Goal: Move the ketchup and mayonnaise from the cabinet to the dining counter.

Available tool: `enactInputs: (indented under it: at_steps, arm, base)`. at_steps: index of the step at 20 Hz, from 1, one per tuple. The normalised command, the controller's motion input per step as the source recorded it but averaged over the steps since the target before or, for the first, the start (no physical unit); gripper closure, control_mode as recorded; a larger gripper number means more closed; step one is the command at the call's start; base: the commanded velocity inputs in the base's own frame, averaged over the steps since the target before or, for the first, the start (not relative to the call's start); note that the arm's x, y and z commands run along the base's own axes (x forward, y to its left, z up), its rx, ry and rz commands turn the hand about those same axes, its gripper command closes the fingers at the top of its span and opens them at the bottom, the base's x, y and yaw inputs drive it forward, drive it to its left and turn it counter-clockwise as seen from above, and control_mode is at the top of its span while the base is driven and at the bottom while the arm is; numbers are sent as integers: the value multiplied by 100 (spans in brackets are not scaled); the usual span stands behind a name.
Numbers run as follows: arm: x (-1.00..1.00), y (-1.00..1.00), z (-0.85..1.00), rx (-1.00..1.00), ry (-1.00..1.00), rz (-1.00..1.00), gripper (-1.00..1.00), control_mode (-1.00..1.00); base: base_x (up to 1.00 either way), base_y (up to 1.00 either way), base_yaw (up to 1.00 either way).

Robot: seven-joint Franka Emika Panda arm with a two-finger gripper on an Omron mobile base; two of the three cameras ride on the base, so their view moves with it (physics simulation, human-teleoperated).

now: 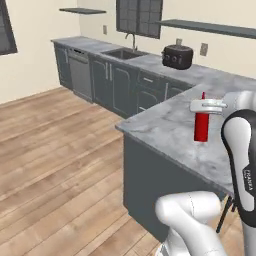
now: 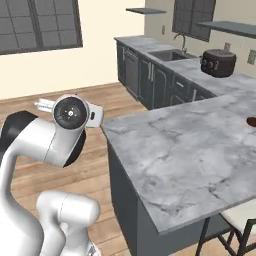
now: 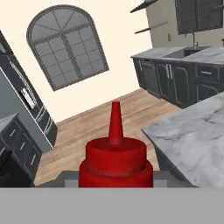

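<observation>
The ketchup [image 1: 201, 126], a slim red squeeze bottle, hangs upright with my gripper [image 1: 204, 106] shut on it near the shoulder. In the hand view the ketchup [image 3: 115, 157] sits bottom centre with its pointed nozzle up. The dining counter [image 3: 199, 140], a veined marble slab on a plain grey-blue base, lies to the right of the bottle there, with wooden floor behind it. From the left base the bottle overlaps the dining counter [image 1: 165, 127], so I cannot tell whether it is over the slab. The mayonnaise and the cabinet are out of view.
A black toaster [image 1: 177, 56] and a sink [image 1: 122, 52] are on the drawer-fronted worktop behind. A stool [image 2: 240, 215] stands at the slab's near right side. A small dark object [image 2: 252, 121] lies at the slab's right edge. Open wooden floor [image 1: 55, 150] spreads left.
</observation>
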Motion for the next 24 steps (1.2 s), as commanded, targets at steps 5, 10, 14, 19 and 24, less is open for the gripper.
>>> enactInputs:
  at_steps: [5,10,14,19,24]
  arm:
    - [0,0,0,0,0,0,100,100]
    - [0,0,0,0,0,0,100,100]
    - [0,0,0,0,0,0,100,100]
    - [0,0,0,0,0,0,100,100]
    - [36,-1,0,1,0,-4,100,-100]
  base:
    - [3,-46,-72]
    - [26,-41,-64]
    - [73,-4,-47]
    - [96,6,-36]
    - [45,4,-18]
